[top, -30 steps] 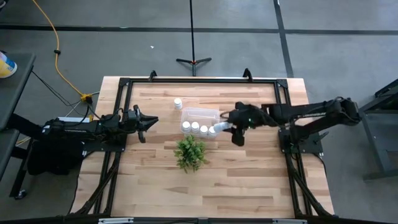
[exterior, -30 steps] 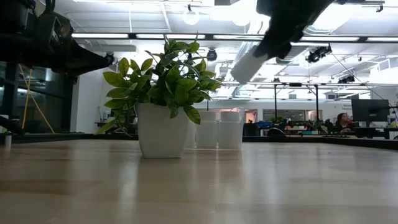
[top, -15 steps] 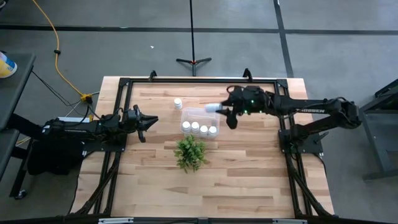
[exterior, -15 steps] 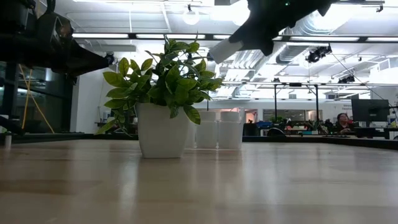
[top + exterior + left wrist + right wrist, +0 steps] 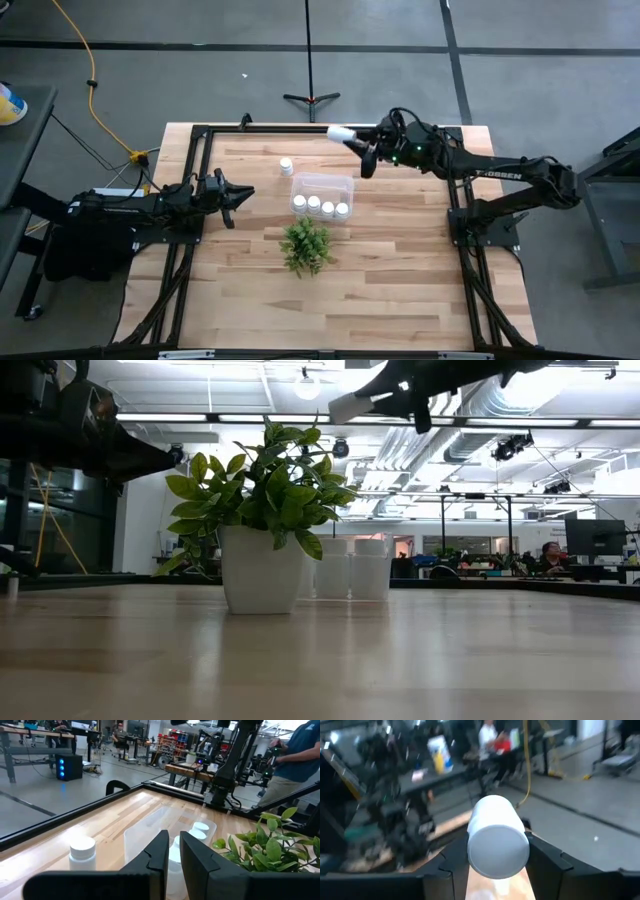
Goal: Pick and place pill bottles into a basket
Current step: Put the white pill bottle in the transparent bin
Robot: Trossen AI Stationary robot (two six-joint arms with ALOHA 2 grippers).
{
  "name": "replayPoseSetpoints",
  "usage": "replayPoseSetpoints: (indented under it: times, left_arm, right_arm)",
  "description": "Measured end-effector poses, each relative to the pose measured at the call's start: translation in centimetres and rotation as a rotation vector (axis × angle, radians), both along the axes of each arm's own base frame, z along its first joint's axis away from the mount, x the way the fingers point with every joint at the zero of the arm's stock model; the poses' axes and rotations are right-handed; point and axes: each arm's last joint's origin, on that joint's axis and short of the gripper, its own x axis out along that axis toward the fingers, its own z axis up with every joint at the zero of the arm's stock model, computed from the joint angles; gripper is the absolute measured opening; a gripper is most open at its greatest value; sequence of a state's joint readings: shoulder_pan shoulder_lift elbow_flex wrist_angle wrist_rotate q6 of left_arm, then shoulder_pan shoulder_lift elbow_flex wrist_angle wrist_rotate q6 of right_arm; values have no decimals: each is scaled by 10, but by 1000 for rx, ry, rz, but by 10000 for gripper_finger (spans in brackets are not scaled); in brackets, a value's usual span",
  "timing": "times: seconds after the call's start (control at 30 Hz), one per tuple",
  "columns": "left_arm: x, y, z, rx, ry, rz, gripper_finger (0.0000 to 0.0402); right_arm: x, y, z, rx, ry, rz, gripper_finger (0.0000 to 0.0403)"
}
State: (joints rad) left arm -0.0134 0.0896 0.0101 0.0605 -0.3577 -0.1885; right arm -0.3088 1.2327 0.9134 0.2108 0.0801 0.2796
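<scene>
1. Currently, one pill bottle (image 5: 342,133) is clenched sideways in the right tool (image 5: 366,150), raised high over the bench's (image 5: 400,270) far edge, beyond the basket (image 5: 322,195).
2. Four pill bottles (image 5: 320,206) are seen standing inside the basket along its near wall; another bottle (image 5: 286,166) stands on the bench just beside the basket's far-left corner.
3. The left tool (image 5: 243,193) is held at the bench's left side, its fingers (image 5: 162,851) nearly closed on nothing.
4. A drop off the bench is risked, since the held bottle hangs near the frame.
5. A tilted release could topple the standing bottles.
6. The plant (image 5: 306,246) could be brushed during descent.
</scene>
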Motion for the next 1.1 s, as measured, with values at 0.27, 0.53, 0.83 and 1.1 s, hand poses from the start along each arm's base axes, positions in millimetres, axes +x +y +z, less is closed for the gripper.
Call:
replayPoseSetpoints:
  times: [0.27,0.53,0.83,1.1]
  left_arm:
    - [0,0,0,0,0,1,83]
    - [0,0,0,29,10,-3,83]
    - [0,0,0,35,12,-4,83]
    - [0,0,0,39,14,-6,83]
  right_arm:
    - [-1,-2,24,-65,-237,-94,148]
    - [-4,-2,35,-138,-336,-127,148]
    - [-3,-3,31,-135,-292,-148,148]
    - [-5,-9,29,-107,-279,-120,148]
